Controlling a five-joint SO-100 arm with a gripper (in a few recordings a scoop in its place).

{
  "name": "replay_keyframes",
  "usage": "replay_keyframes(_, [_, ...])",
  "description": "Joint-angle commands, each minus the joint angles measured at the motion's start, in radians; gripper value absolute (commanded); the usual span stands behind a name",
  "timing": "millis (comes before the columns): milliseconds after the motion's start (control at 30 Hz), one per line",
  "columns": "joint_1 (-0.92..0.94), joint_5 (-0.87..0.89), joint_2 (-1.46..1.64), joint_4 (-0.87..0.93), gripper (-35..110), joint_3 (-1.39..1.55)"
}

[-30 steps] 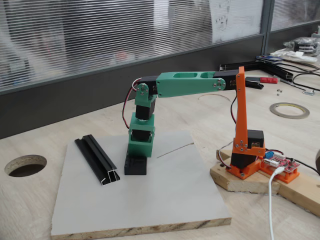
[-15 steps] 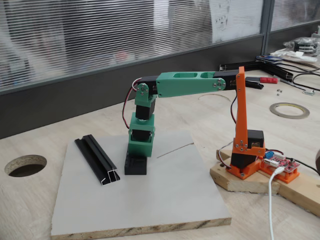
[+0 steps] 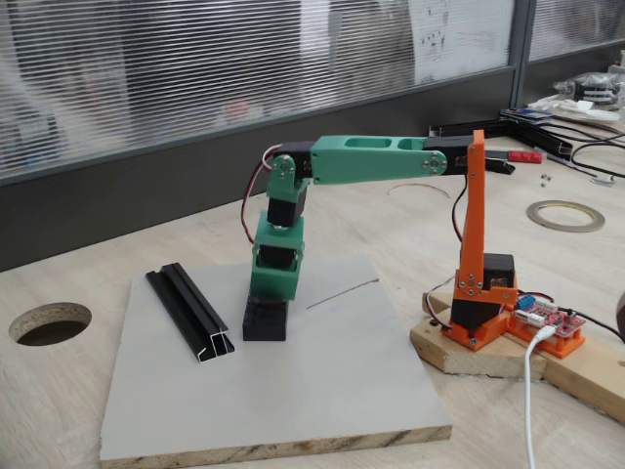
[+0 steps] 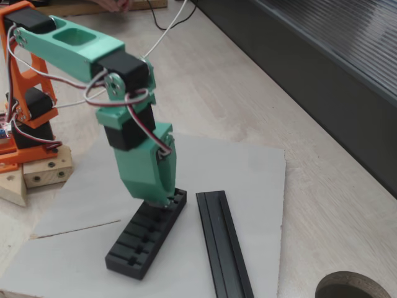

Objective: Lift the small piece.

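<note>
Your end effector point(image 4: 162, 200) sits low on the ribbed block point(image 4: 146, 236); its grip is hidden, so no lift is confirmed yet.

Ribbed block point(image 4: 146, 234) — beside rail point(image 4: 222, 242) — on board point(image 4: 254, 167)

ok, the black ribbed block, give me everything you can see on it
The black ribbed block is a matte black rectangular bar, plastic by its look, its top cut by cross slots into a row of ribs. It lies flat on the grey board, beside the long black channel rail and apart from it. The green hand stands on its far end, fingertips down among the ribs. Whether they hold anything there cannot be told.
</note>
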Motion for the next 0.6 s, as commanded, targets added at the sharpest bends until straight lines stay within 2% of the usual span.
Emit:
replay_keyframes(0, [0.014, -0.002, 0.098, 0.009, 7, -0.003])
replay_keyframes(367, [0.009, -0.003, 0.193, 0.020, 8, -0.002])
replay_keyframes(567, [0.017, -0.012, 0.267, 0.186, 8, -0.003])
